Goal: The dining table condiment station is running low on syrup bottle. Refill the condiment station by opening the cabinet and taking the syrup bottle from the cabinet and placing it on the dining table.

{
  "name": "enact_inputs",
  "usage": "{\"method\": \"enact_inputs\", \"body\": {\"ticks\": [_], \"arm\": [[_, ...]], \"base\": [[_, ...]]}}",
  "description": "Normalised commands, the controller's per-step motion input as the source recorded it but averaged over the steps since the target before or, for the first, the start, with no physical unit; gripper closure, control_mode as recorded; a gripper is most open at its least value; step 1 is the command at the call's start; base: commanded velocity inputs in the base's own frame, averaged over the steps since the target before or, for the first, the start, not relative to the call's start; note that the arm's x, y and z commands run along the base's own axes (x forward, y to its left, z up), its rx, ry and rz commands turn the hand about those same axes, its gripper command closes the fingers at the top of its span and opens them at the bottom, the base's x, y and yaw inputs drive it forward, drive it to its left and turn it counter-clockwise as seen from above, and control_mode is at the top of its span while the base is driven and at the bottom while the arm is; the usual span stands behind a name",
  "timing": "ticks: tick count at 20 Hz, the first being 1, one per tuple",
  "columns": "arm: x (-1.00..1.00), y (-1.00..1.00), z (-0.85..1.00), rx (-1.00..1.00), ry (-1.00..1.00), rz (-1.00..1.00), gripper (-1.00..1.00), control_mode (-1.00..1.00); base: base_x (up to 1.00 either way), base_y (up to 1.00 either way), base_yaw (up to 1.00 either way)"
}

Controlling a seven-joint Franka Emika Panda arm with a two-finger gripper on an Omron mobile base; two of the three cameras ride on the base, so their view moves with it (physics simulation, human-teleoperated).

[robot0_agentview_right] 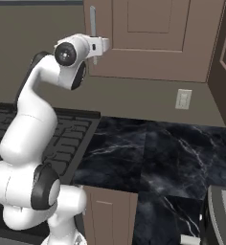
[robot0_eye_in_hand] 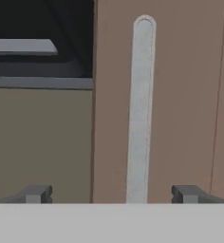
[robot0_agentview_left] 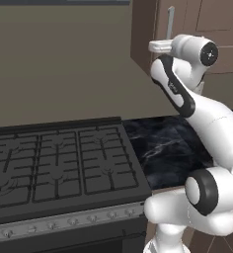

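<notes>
Fingertips of the two-finger gripper (robot0_eye_in_hand: 112,193) straddle the handle, jaws wide, nothing grasped: task barely started.
Gripper's small dark finger tips (robot0_eye_in_hand: 35,193) stand one on each side of the long vertical silver bar handle (robot0_eye_in_hand: 141,109) of the brown wooden wall cabinet (robot0_agentview_right: 158,38), not touching it as far as I can tell. Cabinet door looks closed in both base views, recessed panel flush. White Franka arm (robot0_agentview_left: 187,99) reaches up over the black white-veined marble counter (robot0_agentview_right: 153,153), beside the black gas stove (robot0_agentview_left: 59,163). Small dark-brown syrup bottle is presumably behind that closed door; can't confirm. Still under way: approach and alignment on the handle. Left: close on handle, pull door open, find and grasp bottle, carry it to the dining table, set it down.
</notes>
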Motion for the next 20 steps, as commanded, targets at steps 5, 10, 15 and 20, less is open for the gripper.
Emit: {"method": "enact_inputs", "body": {"ticks": [5,10,15,20], "arm": [[0.38,0.0,0.0,0.0,0.03,0.0,-1.0,-1.0],[0.3,0.0,0.0,0.0,0.05,0.0,1.0,-1.0],[0.31,0.0,0.0,0.0,0.08,0.0,1.0,-1.0],[0.32,0.0,0.0,0.0,0.07,0.0,1.0,-1.0]], "base": [[0.0,0.0,0.0],[0.0,0.0,0.0],[0.0,0.0,0.0],[0.0,0.0,0.0]]}}
